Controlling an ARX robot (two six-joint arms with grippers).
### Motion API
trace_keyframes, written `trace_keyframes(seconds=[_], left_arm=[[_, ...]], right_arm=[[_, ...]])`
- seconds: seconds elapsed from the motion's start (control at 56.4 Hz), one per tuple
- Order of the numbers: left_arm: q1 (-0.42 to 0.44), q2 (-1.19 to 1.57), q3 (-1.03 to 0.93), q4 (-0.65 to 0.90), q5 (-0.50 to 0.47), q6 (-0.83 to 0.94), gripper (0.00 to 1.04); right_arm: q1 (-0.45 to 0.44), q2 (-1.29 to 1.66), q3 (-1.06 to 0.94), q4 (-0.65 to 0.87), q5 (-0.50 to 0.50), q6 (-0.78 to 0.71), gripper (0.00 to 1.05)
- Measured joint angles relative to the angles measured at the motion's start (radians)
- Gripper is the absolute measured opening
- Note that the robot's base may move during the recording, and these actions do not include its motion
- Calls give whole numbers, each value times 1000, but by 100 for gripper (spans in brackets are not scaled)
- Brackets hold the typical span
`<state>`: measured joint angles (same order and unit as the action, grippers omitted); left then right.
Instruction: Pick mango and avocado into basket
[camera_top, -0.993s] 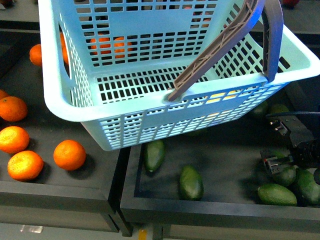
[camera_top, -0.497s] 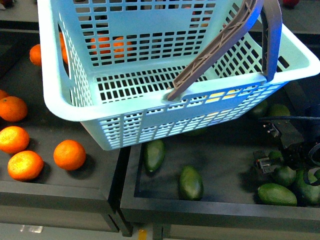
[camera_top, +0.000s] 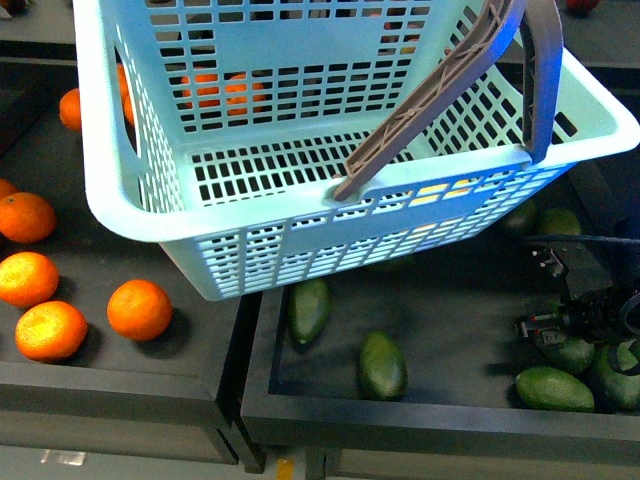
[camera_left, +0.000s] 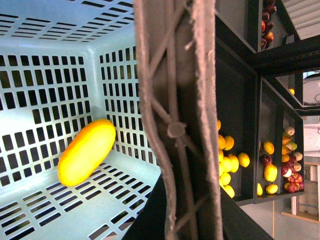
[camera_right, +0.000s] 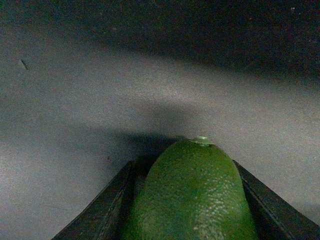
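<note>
Avocado (camera_right: 192, 195) sat pinched between the right gripper (camera_top: 548, 328) fingers (camera_right: 107, 207), which pressed both its flanks, low in the dark tray (camera_top: 460, 320). Mango (camera_left: 86, 151) lay inside the basket (camera_top: 130, 190). Left gripper was closed around the basket handle.

Black right tool (camera_top: 560, 335) with looping black cable (camera_top: 590, 239).

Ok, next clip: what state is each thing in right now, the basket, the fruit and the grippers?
basket: tilted, handle up, mango inside.
mango: lying on the basket floor.
avocado: gripped on both sides; lifted or not, cannot tell.
right gripper: fingers shut on the avocado.
other avocados: loose in the tray.
oranges: loose, untouched.
left gripper: fingers shut on the basket handle.
</note>
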<state>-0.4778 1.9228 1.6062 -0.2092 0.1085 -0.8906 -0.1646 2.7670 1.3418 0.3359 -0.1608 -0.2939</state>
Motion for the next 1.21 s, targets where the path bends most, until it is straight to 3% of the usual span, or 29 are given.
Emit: trace_keyframes(seconds=[0.337,0.568,0.727,0.958,1.206], left_arm=[[0,0,0,0,0,0,7],[0,0,0,0,0,0,7],[0,0,0,0,0,0,7],[0,0,0,0,0,0,7],[0,0,0,0,0,0,7]], right_arm=[[-87,-184,-169,84,-71,13,51],[-219,-618,-443,150,-241,105,51],[-227,-819,-527,146,-280,200,51],[-158,-1083,-586,129,-264,359,51],[60,-1163,-563,138,-112,483,51]])
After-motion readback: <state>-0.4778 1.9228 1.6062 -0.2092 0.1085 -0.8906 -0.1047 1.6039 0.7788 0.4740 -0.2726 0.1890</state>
